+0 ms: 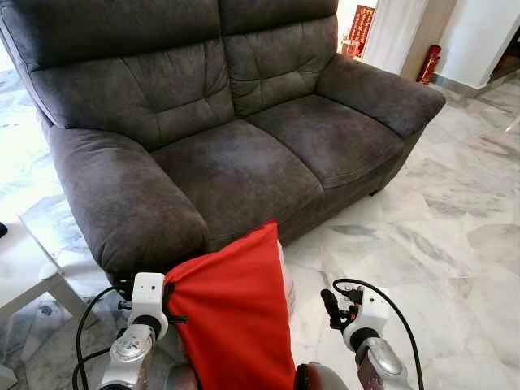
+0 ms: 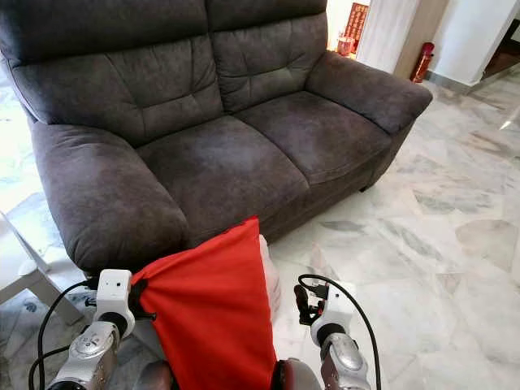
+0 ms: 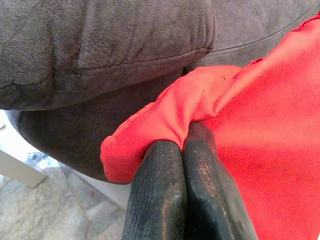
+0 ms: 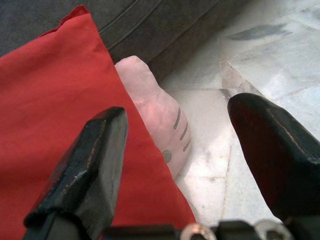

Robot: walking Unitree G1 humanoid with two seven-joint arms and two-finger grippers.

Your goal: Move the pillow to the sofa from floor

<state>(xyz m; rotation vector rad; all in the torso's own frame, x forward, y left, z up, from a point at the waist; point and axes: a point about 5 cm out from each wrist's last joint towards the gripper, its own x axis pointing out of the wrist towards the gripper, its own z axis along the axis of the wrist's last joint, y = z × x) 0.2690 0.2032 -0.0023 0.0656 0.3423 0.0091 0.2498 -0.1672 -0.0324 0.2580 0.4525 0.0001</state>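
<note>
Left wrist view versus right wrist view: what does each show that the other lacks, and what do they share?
Left wrist view: the left gripper shut, pinching a fold of the red pillow, under the sofa's armrest.
Right wrist view: the right gripper open and holding nothing, and a pale pink plush toy behind the pillow.
Both: the red pillow, the grey sofa and the marble floor.

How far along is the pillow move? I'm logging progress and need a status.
Done: the red pillow is off the floor, pinched at a corner by the left gripper, jaws shut on the fabric. In hand: it hangs in front of the grey sofa; the right gripper is open beside it. Left: carrying it onto the seat cushion and releasing.
</note>
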